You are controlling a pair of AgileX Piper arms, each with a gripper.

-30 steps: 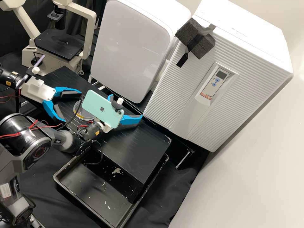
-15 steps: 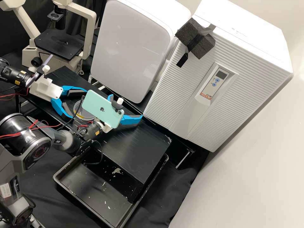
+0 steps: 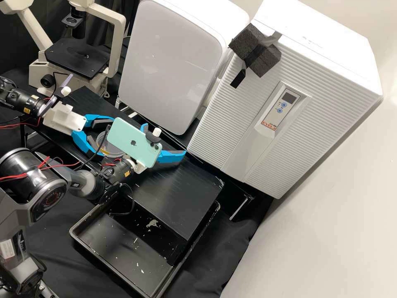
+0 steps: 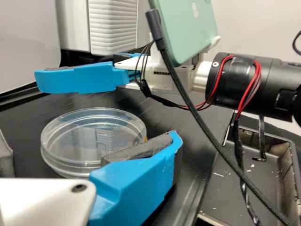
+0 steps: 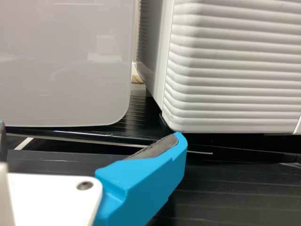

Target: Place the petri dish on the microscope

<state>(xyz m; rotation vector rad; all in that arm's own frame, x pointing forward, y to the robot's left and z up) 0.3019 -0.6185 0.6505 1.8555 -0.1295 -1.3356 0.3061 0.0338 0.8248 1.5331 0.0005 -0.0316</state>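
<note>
The left pincer (image 3: 106, 136) stands wide open at the clear petri dish (image 4: 80, 141), gripping nothing, while the dish lies flat on the black desk (image 3: 178, 198). The right pincer (image 3: 165, 139) (phone mounted behind it) is spread wide too, and empty.

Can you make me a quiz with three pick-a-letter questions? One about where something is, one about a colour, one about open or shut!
1. Where is the petri dish?
A) on the microscope
B) on the black bench top
C) in the tray

2. What colour is the phone mounted by the right gripper?
A) mint green
B) orange
C) red

3. How is the left gripper?
A) shut
B) open

Answers:
1: B, the left wrist view shows the dish lying there.
2: A, its back is pale green.
3: B, the high view shows its two blue fingers wide apart.
</note>
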